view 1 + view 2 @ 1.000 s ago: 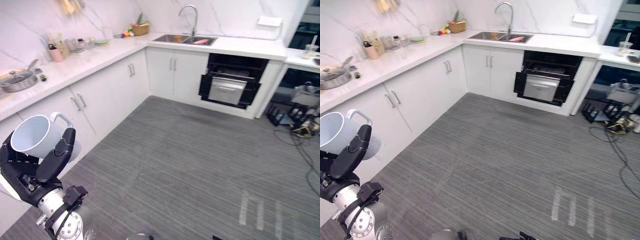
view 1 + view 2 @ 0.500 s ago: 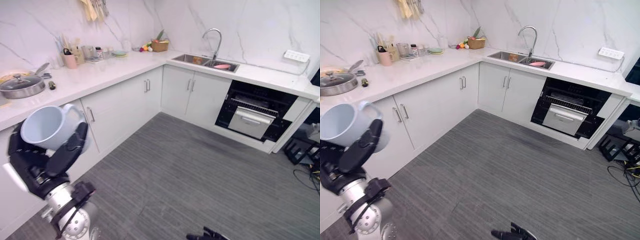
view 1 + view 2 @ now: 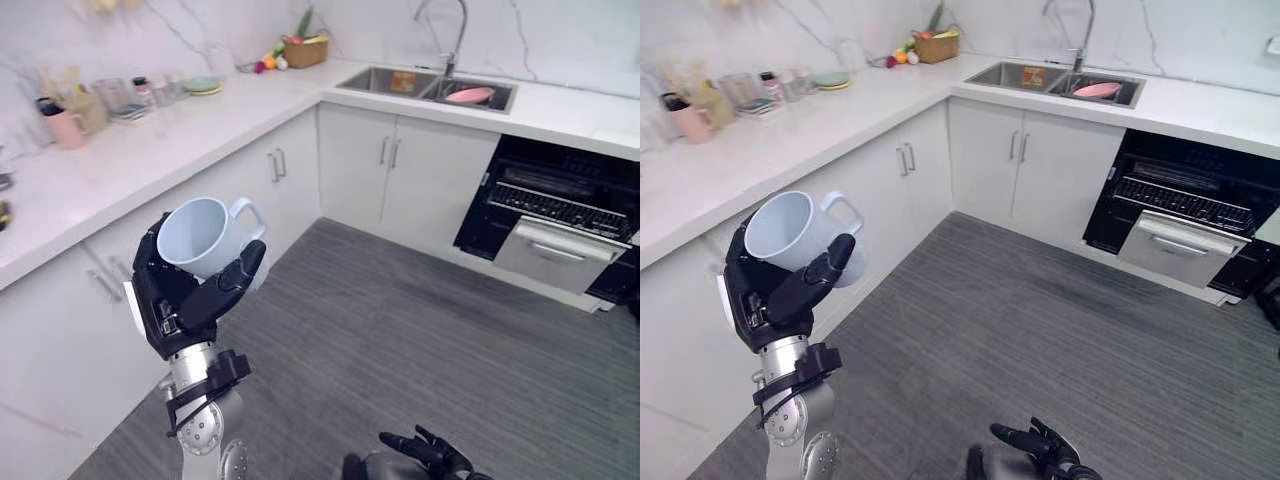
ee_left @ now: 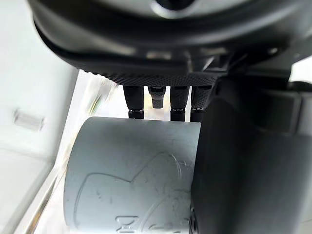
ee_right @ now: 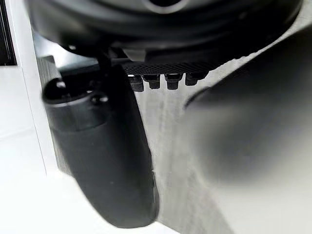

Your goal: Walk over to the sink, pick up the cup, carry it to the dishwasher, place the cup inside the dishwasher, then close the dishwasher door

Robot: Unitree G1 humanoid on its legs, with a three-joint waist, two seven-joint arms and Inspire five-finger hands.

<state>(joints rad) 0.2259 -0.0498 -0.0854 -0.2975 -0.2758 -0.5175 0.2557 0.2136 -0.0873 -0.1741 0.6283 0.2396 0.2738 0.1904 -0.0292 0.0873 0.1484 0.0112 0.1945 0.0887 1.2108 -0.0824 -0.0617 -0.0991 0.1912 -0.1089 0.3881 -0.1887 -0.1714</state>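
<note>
My left hand [image 3: 185, 300] is raised at the lower left, shut round a pale blue cup [image 3: 203, 233] that is tilted with its mouth up and its handle toward the cabinets. In the left wrist view the cup [image 4: 131, 180] lies against the palm with the thumb [image 4: 243, 161] pressed on its side. The dishwasher [image 3: 560, 225], a black opening with a silver front panel, sits under the counter at the right. The steel sink [image 3: 420, 85] lies on the counter beside it. My right hand [image 3: 425, 455] hangs low at the bottom edge, fingers relaxed and holding nothing.
White cabinets [image 3: 270, 175] run under an L-shaped white counter [image 3: 150, 140] along the left and back. Jars and cups [image 3: 70, 105], a fruit basket [image 3: 305, 48] and a pink dish [image 3: 470, 95] in the sink rest on it. Grey floor [image 3: 400, 340] stretches toward the dishwasher.
The camera has swung and tilted down, so cabinets and dishwasher look nearer. The cup stays in my left hand, which now sits nearer the picture's middle. My right hand shows more at the bottom.
</note>
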